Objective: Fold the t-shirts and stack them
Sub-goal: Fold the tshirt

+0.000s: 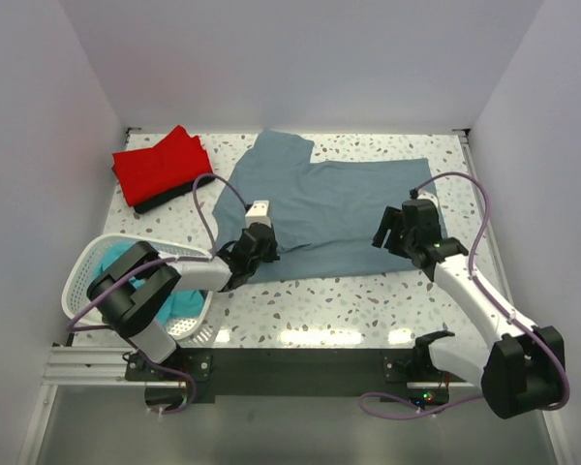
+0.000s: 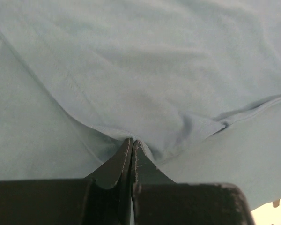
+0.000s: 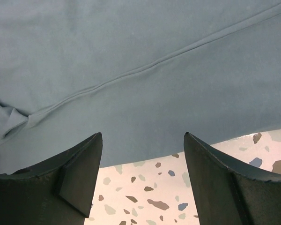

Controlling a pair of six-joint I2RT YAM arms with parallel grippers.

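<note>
Fabric of the grey tee (image 2: 145, 70), spread mid-table (image 1: 349, 300), bunches just beyond my left claw (image 2: 132, 140), which I see pinched tight on a fold, while my right claw (image 3: 143, 136) gapes wide above its near hem, gripping nothing.

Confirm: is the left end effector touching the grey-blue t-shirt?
Touching. In the left wrist view, the left end effector is shut, with a puckered fold of the grey-blue t-shirt pinched at its tips.
</note>
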